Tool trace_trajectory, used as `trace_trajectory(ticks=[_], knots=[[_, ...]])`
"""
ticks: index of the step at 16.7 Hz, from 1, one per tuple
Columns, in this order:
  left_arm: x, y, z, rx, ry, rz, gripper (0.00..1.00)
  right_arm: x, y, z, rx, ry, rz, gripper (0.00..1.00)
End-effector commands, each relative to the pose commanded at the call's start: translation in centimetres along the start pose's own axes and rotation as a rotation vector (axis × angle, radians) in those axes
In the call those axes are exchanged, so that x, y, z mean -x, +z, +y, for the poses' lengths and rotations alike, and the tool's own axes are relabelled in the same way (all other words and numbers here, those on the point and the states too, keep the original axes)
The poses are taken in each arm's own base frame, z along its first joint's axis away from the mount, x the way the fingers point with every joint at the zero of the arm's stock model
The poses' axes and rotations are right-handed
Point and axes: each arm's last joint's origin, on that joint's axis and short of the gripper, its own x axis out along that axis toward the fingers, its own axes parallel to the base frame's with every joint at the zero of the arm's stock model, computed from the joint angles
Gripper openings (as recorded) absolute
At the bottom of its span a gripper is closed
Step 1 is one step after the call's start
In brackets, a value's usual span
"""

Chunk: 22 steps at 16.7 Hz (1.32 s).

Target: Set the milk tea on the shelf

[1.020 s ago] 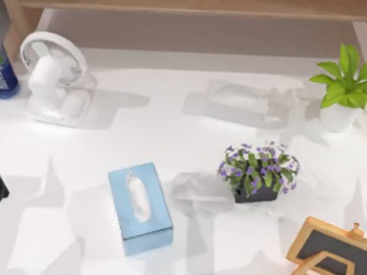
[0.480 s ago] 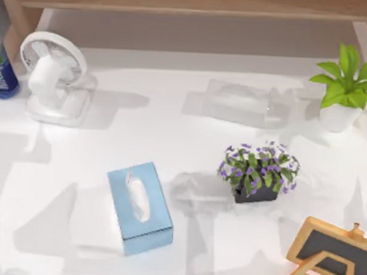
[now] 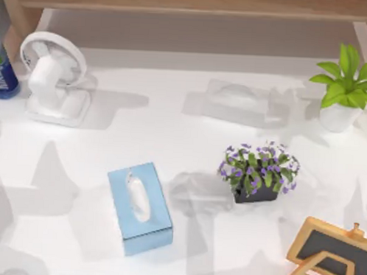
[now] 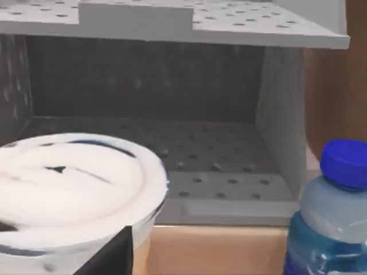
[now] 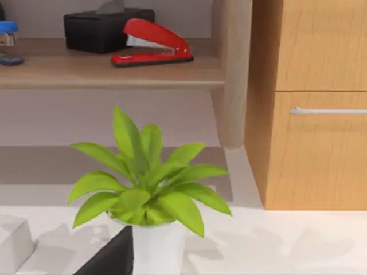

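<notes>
Soft grey shadows are lying across the white table [image 3: 172, 125]. A wooden cabinet [image 5: 312, 114] with a metal drawer handle [image 5: 330, 110] is standing beside it, while a grey perforated rack [image 4: 172, 103] is sitting behind.

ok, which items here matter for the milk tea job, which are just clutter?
Job: milk tea, shelf.

Clutter: fan, tissue box, flower pot, green plant, chalkboard, stapler.

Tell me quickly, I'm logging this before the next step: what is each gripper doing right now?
Left gripper: cannot be told.
Right gripper: empty.
</notes>
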Motion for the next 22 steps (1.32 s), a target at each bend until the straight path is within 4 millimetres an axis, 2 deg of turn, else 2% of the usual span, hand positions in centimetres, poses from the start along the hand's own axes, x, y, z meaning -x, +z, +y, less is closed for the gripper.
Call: trace_trajectory(ticks=[5, 9, 17, 22], knots=[[-0.8, -5.2, 5.4, -0.019, 0.024, -0.022, 1.0, 0.0, 0.0, 0.0, 0.0, 0.0, 0.0, 1.0], [-0.6, -7.7, 7.4, -0.037, 0.032, -0.037, 1.0, 0.0, 0.0, 0.0, 0.0, 0.0, 0.0, 1.0], [-1.0, -8.0, 7.5, -0.038, 0.03, -0.037, 1.0, 0.0, 0.0, 0.0, 0.0, 0.0, 0.0, 1.0], [-5.2, -7.8, 8.0, -0.039, 0.032, -0.038, 1.0, 0.0, 0.0, 0.0, 0.0, 0.0, 0.0, 1.0]])
